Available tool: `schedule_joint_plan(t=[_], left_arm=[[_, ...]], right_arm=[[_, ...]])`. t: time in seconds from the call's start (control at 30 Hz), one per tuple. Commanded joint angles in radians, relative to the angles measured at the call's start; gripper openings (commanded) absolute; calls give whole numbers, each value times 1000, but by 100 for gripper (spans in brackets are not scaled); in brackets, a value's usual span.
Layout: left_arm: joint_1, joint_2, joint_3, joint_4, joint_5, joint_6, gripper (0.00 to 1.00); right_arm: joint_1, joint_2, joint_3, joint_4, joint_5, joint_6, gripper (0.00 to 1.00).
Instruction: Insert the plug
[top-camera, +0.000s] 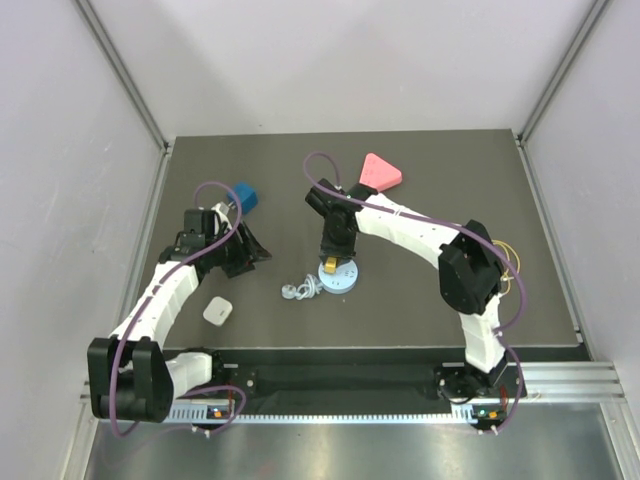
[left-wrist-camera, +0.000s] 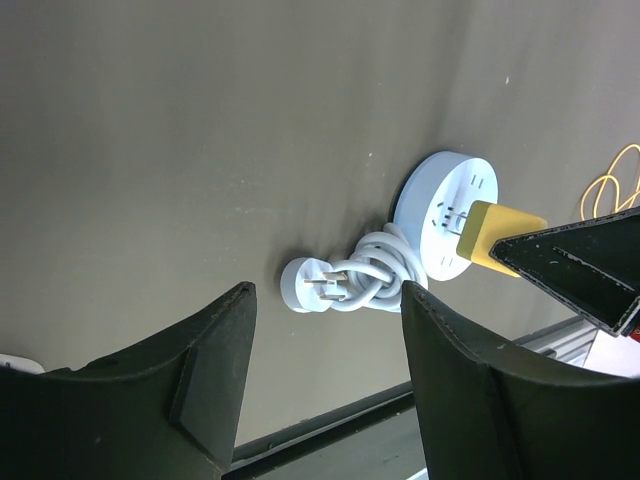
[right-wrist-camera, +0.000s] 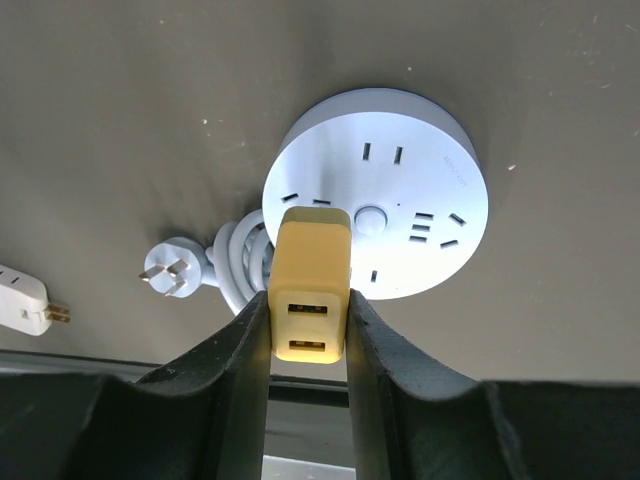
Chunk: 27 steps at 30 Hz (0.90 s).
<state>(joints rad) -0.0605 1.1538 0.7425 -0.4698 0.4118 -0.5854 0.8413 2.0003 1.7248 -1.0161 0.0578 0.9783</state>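
A round white power strip (right-wrist-camera: 400, 215) lies on the dark mat; it also shows in the top view (top-camera: 343, 277) and the left wrist view (left-wrist-camera: 445, 212). My right gripper (right-wrist-camera: 308, 325) is shut on a yellow USB charger plug (right-wrist-camera: 311, 285), holding it against the strip's top near its left edge (top-camera: 331, 265). The strip's white cord and three-pin plug (right-wrist-camera: 168, 272) lie coiled to its left (left-wrist-camera: 345, 280). My left gripper (left-wrist-camera: 325, 380) is open and empty, held above the mat left of the strip (top-camera: 240, 250).
A white adapter (top-camera: 218, 311) lies near the front left, also showing in the right wrist view (right-wrist-camera: 22, 300). A blue object (top-camera: 245, 195) sits behind the left gripper. A pink triangular piece (top-camera: 380, 172) lies at the back. Yellow cable (top-camera: 510, 262) lies by the right arm.
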Motion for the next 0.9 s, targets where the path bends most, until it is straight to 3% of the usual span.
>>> schedule_joint_plan(t=[0.0, 0.87], left_arm=[[4, -28, 12, -1, -11, 10, 64], [4, -31, 12, -4, -15, 9, 64]], right_arm=[[-7, 9, 39, -13, 0, -21, 0], [-31, 32, 41, -19, -3, -39, 0]])
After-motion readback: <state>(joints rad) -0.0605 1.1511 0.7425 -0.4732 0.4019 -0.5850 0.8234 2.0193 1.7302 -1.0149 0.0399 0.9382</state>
